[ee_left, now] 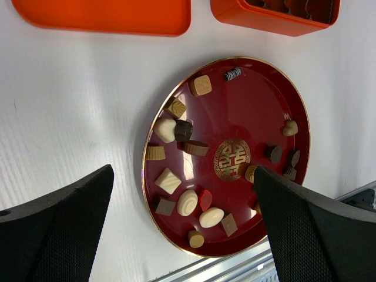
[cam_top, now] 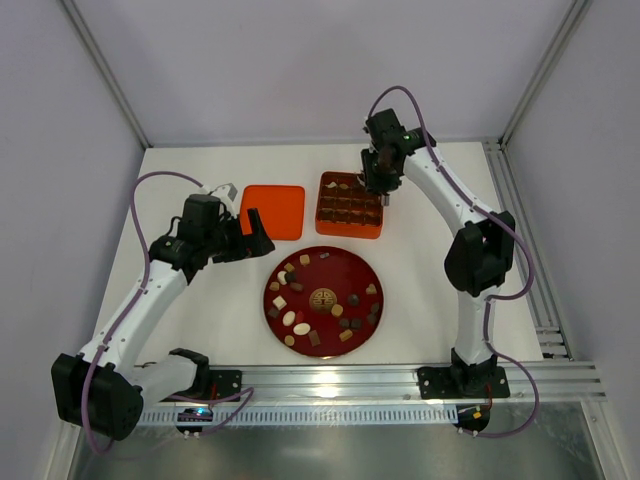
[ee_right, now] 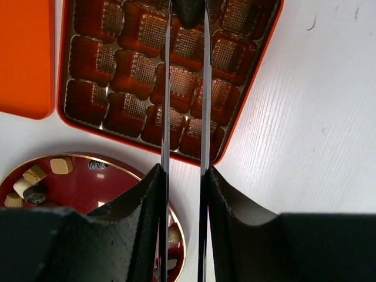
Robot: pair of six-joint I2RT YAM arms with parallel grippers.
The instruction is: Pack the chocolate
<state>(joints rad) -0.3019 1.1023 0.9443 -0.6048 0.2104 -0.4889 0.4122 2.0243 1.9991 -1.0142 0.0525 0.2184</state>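
Several chocolates (cam_top: 297, 320) in dark brown, tan and cream lie on the dark red plate (cam_top: 340, 275) with a gold emblem. In the left wrist view they show around the plate (ee_left: 252, 111), a cream oval (ee_left: 188, 201) among them. My left gripper (cam_top: 255, 240) is open and empty, above the plate's left side (ee_left: 183, 170). My right gripper (cam_top: 378, 185) is shut on metal tongs (ee_right: 166, 88). The tong tips pinch a dark chocolate (ee_right: 188, 13) over the orange gridded tray (ee_right: 258, 64), most of whose cells look empty.
The tray (cam_top: 350, 233) stands behind the plate. Its flat orange lid (cam_top: 272, 211) lies to its left on the white table. An aluminium rail (cam_top: 400, 380) runs along the near edge, and another runs down the right side.
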